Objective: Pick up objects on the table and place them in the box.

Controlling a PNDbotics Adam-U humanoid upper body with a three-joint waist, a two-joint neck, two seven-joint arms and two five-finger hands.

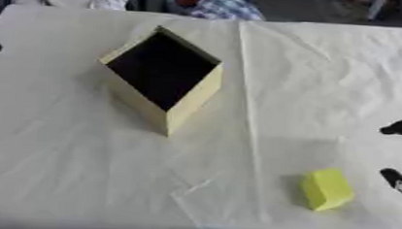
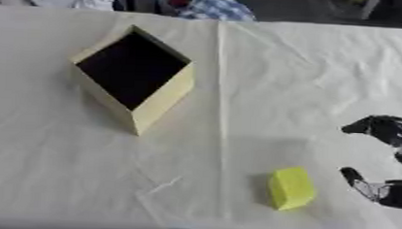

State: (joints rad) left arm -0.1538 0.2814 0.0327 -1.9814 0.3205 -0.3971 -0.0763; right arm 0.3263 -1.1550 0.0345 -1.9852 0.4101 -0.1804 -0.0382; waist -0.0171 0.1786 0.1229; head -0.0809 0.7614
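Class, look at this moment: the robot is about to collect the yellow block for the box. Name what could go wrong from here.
1. The right hand is open beside the yellow block, not touching it; closing off-centre could push the block towards the table's near edge.
2. The cloth is creased, so a sliding block might snag or tip.
3. The box stands well away, so the block might slip out during the carry.
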